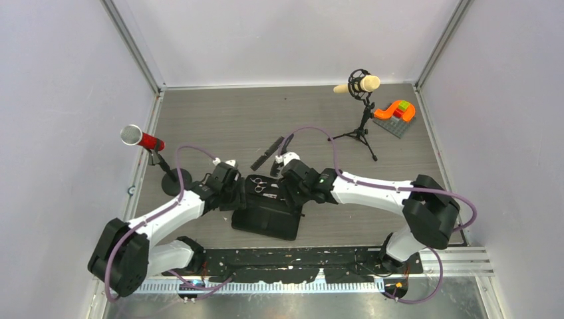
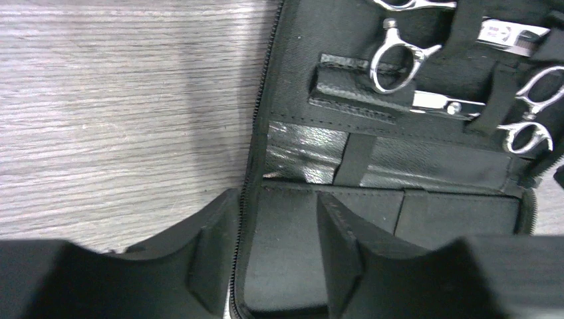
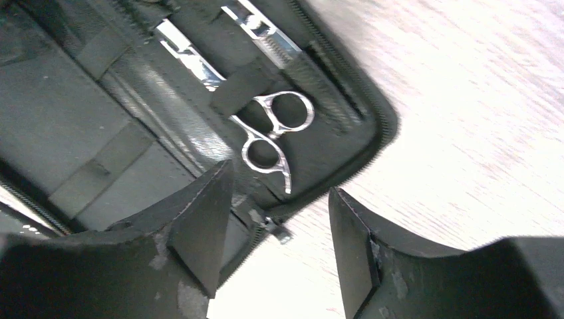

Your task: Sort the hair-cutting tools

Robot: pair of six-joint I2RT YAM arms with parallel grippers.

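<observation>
Left pincer, right pincer: released, empty. Two silver metal scissors sit strapped in black zippered fabric case; two slim black plastic combs lie loose on bench, pending.

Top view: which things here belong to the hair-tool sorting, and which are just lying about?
Belong: silver scissors, strapped in the open black case; black comb outside it.
Lying about: red microphone; cream microphone; orange and green blocks.

Silver scissors strapped in black case; claw spread over its edge
</observation>
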